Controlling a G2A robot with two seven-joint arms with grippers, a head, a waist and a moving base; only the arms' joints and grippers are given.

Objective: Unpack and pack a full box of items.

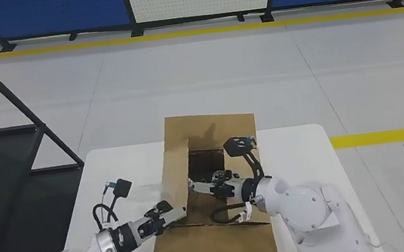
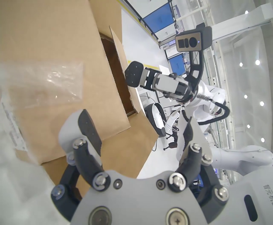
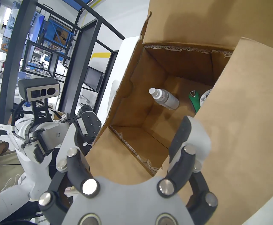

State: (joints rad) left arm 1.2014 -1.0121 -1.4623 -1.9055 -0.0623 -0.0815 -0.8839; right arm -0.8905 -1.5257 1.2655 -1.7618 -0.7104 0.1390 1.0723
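Observation:
An open cardboard box (image 1: 207, 137) stands in the middle of the white table (image 1: 113, 171), flaps spread. Inside lie a white spray bottle (image 3: 164, 99), a green item (image 3: 195, 100) and a round white item (image 3: 205, 95) partly hidden by a flap. My right gripper (image 1: 200, 188) (image 3: 131, 125) is open above the box's near left corner, with the wall's edge between its fingers. My left gripper (image 1: 168, 212) (image 2: 138, 132) is open just outside the box's left wall. A clear plastic bag (image 2: 51, 82) with a label lies against the cardboard in front of it.
A black metal rack (image 1: 3, 112) stands left of the table. The box's near flap (image 1: 217, 249) hangs over the table's front between my two arms. Bare tabletop (image 1: 296, 148) lies on the right of the box.

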